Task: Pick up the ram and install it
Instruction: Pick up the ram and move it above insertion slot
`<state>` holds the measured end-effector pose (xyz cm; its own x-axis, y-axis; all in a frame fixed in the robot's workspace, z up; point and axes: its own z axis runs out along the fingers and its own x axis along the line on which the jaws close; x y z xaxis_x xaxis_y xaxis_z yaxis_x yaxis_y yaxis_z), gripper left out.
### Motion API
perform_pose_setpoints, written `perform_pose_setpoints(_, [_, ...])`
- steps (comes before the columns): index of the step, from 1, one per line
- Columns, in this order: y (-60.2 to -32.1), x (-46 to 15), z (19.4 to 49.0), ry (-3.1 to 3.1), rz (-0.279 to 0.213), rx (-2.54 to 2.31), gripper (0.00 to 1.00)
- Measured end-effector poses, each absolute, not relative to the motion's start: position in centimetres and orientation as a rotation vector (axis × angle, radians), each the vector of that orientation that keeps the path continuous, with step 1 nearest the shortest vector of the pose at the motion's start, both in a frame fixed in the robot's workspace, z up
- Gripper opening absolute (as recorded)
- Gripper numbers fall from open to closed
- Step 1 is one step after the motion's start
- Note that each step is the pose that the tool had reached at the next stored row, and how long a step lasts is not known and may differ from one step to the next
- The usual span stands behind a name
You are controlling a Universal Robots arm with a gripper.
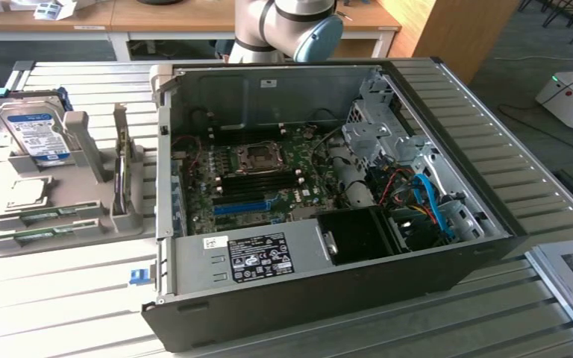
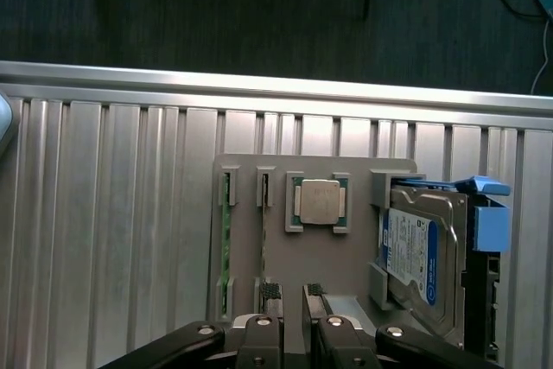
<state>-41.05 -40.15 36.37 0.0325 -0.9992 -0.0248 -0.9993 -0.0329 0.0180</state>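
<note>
The pincer (image 2: 294,339), tips slightly apart and empty, hovers over the grey tray (image 2: 246,244), whose slots hold the ram (image 2: 263,239) on edge for grasping.

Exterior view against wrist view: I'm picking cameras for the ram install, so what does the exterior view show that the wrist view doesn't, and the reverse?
Exterior view's own: the open computer case, its motherboard and the robot arm above. Wrist view's own: the gripper, fingers slightly apart with nothing between them, over the grey holder. Shared: that holder on the slatted table with two ram sticks, a processor and the hard drive.
</note>
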Motion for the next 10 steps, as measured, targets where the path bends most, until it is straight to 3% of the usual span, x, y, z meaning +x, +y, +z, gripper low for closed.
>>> perform_pose_setpoints(10, [-40.1, -41.1, 34.7, 2.182, 0.048, -2.254, 0.24])
